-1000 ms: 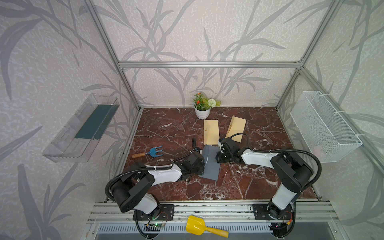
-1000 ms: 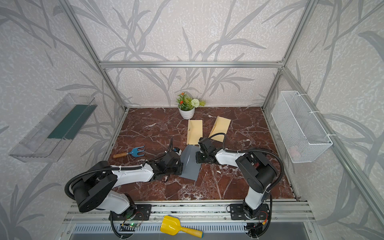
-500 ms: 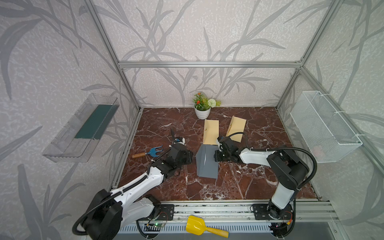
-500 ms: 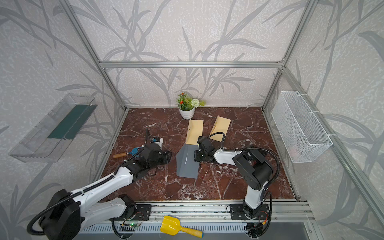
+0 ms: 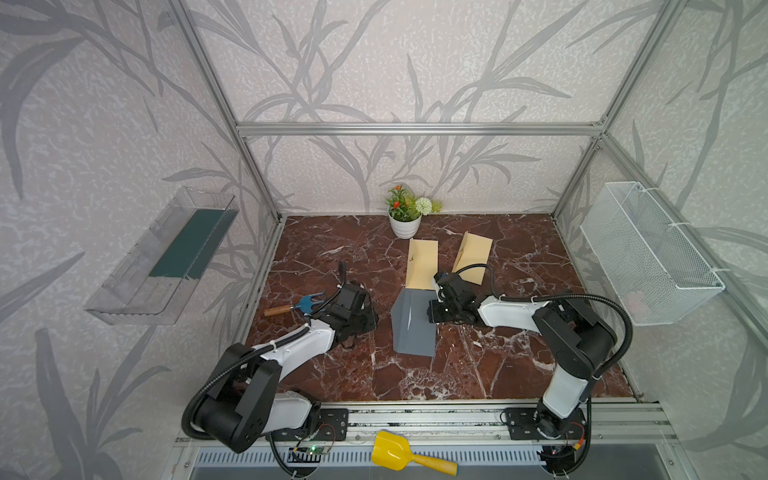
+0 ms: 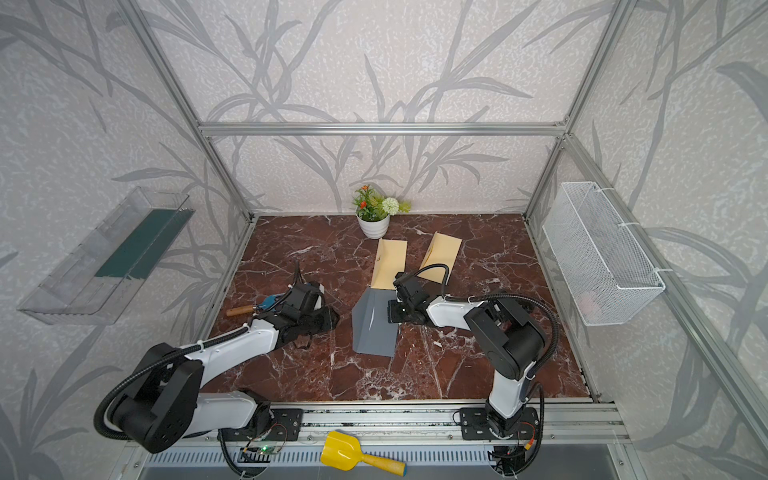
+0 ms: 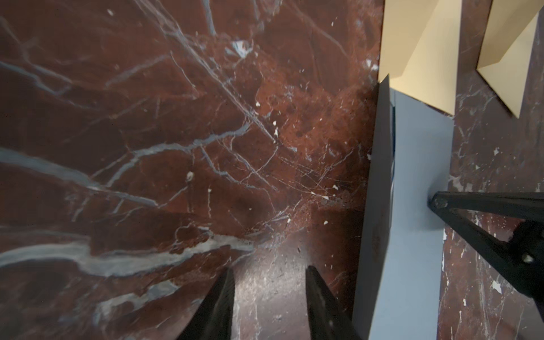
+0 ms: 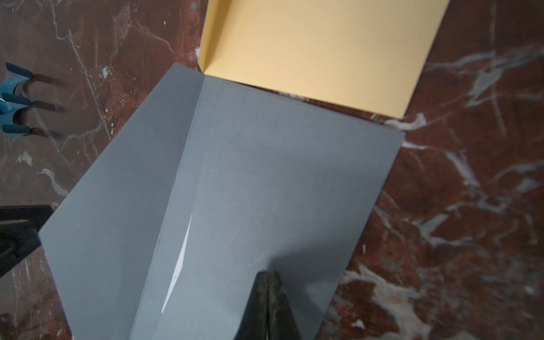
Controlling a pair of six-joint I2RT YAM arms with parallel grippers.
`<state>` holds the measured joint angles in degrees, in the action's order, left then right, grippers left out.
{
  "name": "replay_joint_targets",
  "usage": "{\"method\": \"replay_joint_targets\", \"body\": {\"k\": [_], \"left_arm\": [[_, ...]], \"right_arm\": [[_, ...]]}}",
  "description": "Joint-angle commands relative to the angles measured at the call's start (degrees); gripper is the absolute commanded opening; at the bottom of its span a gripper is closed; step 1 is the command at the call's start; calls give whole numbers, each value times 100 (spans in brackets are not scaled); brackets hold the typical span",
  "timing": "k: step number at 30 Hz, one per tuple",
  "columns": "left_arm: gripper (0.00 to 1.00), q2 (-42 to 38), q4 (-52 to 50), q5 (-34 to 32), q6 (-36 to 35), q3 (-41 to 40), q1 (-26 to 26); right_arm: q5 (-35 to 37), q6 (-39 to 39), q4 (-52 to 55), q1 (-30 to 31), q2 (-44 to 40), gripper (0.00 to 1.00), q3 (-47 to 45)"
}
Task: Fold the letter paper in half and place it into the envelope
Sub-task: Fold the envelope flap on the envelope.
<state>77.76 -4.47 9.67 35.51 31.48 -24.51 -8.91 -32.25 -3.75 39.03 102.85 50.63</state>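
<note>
Table [image 5: 498,374]: your letter paper [image 5: 409,328] lies near centre, half-creased, its 9 o'clock flap standing up | envelope [image 5: 422,266] meets it at 12 o'clock | paper looks light, springy and slippery, so pinch the raised flap's free edge | right claw [image 8: 266,275] closed, tips pressing the paper's 3 o'clock side | left claw [image 7: 269,273] narrowly parted, empty, at 9 o'clock.

Tan envelopes [image 5: 423,264]: two. Gray letter paper [image 5: 415,332]: one sheet. Potted plant [image 5: 405,226]: one. Wooden-handled blue hand rake [image 5: 309,302]: one. Yellow scoop [image 5: 388,451]: one. White wire basket [image 5: 648,257]: one. Clear wall tray [image 5: 137,282]: one. Robot arms [image 5: 299,347]: two. Claws: two, left claw [image 7: 269,294], right claw [image 8: 266,282].
</note>
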Motion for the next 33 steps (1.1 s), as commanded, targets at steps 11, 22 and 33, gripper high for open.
{"method": "replay_joint_targets", "body": {"k": [11, 22, 33], "left_arm": [[35, 955, 502, 395, 13, 708, -872], [35, 1688, 489, 326, 118, 905, -1210], [32, 2479, 563, 245, 233, 840, -1206]], "right_arm": [[-63, -62, 340, 30, 388, 6, -10], [-130, -71, 291, 31, 379, 6, -53], [-428, 104, 443, 96, -279, 5, 67]]}}
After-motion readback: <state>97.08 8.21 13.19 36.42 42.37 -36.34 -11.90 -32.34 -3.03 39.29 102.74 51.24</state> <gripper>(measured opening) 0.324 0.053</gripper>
